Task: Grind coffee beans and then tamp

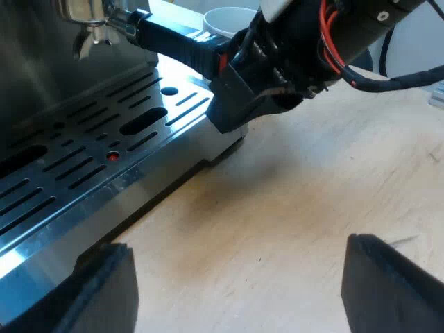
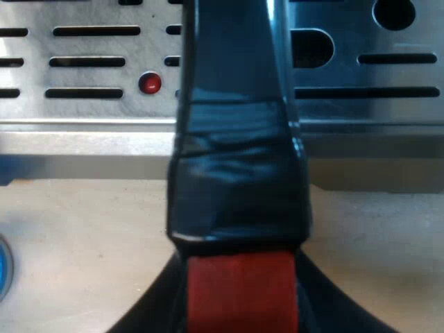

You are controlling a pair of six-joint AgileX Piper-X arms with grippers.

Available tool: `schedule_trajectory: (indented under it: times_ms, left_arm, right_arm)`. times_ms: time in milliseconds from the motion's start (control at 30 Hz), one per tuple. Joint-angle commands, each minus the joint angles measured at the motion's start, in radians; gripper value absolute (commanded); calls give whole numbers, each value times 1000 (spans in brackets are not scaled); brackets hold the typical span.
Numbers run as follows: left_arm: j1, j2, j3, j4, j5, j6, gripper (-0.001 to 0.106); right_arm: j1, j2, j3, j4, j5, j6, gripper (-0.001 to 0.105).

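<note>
Holder [image 1: 94, 21] sits at the machine's front above the drip tray [image 1: 83, 159]. Its handle [image 2: 236, 139] runs twelve to six as the right wrist sees it. Right gripper [image 2: 239, 313] is clenched on the handle at the red end [image 2: 239, 288]. Left gripper [image 1: 239, 277] hangs released over the table [image 1: 298, 201].

Recommendation: hold the handle level and avoid levering downward.

Not verifiable: how the holder is seated, which is cut off, and the identity of the blue edge [image 2: 3, 267] on the table.

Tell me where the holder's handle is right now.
In the left wrist view the handle juts from the front of the machine over the drip tray, near the mug; the right gripper is shut on its red end.
</note>
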Motion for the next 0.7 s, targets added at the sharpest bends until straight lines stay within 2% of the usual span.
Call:
schedule_trajectory:
  times_ms: [33,233,367,700]
  left_arm:
    - [-4,-6,-4,-18,7,-5,64]
    - [-4,-6,-4,-18,7,-5,64]
    - [-4,-6,-4,-18,7,-5,64]
    - [-4,-6,-4,-18,7,-5,64]
  right_arm:
    - [30,-6,-4,30,-1,12,0]
    - [64,-10,-4,84,53,58,0]
    - [93,-36,6,86,107,64,0]
    - [106,-134,73,86,118,80,0]
